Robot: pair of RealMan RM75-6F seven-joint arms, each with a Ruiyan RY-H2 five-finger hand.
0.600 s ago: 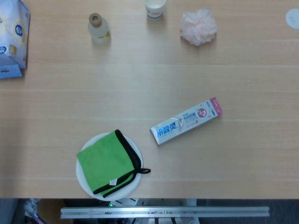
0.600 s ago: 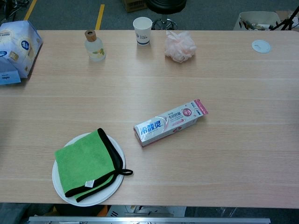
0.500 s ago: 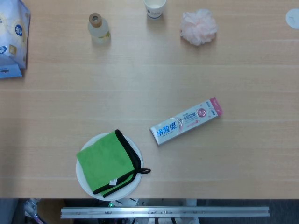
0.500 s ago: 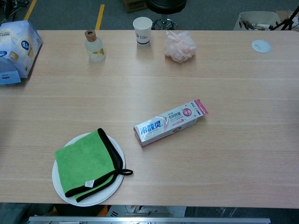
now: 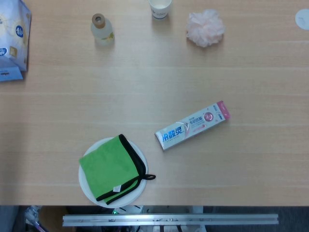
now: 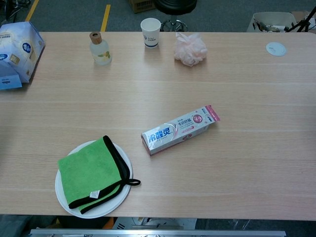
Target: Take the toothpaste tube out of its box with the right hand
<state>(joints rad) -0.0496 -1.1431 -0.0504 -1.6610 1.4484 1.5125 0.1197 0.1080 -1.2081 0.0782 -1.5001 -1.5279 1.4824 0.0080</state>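
The toothpaste box point(image 5: 192, 125) point(image 6: 180, 129) lies flat on the wooden table a little right of the middle. It is silver and white with blue lettering and a pink end pointing to the far right. Both of its ends look closed, and no tube shows outside it. Neither of my hands appears in the head view or the chest view.
A white plate point(image 5: 87, 184) point(image 6: 61, 193) with a folded green cloth point(image 5: 108, 167) point(image 6: 90, 172) sits near the front edge. Along the far side stand a small bottle point(image 5: 101, 30) point(image 6: 99, 48), a paper cup point(image 5: 160, 8) point(image 6: 150, 32) and a pink bath pouf point(image 5: 206, 27) point(image 6: 189, 49). A tissue pack point(image 5: 12, 38) point(image 6: 18, 51) lies far left.
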